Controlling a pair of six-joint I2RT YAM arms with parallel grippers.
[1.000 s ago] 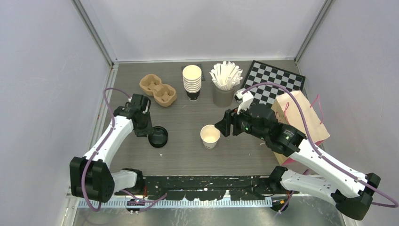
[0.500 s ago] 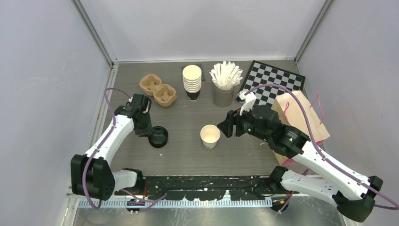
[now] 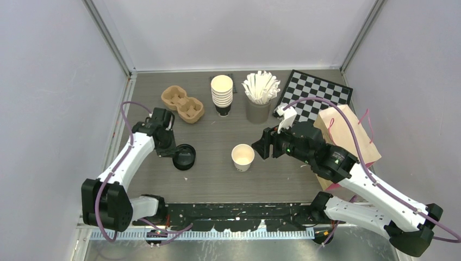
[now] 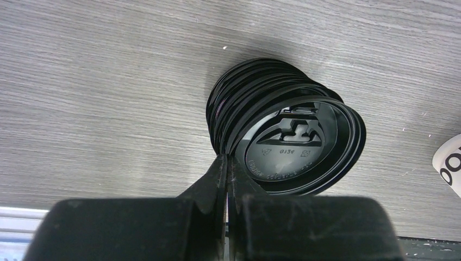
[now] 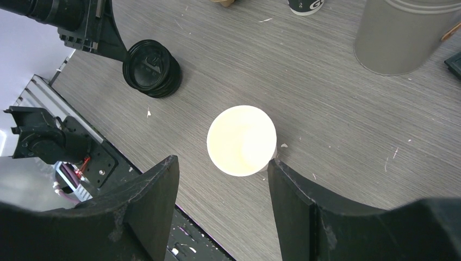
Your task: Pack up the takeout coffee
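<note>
Two views split the story of the left side. From overhead, the left claw [image 3: 172, 153] only sits against the left edge of the lid stack [image 3: 184, 157], and the wrist hides its jaws. The left wrist camera fills that in: both fingers [image 4: 215, 179] are pressed together on the rim of the top lid [image 4: 298, 145], which sits askew from the lids below it.

The right wrist camera shows the right claw [image 5: 222, 165] spread wide, with the cup [image 5: 242, 140] framed between its two fingers (its pale inside is plain to see, a detail the overhead view also gives plainly). Overhead, that claw hangs just to the cup's right, and neither view shows whether a finger touches the cup wall.

The cup stands upright and open-topped near the middle of the tabletop [image 3: 217, 182], well apart from the lid stack to its left.

Along the far edge, from left to right, are:
- a brown cardboard carrier [image 3: 182, 103]
- a cup stack [image 3: 222, 92]
- a grey tin [image 3: 257, 111] full of white sticks
- a chessboard [image 3: 315, 93]

A paper bag [image 3: 350, 133] lies on the right side. The right arm crosses its near part and hides it from above. The right wrist view catches only the tin's lower wall and the base of the cup stack.
</note>
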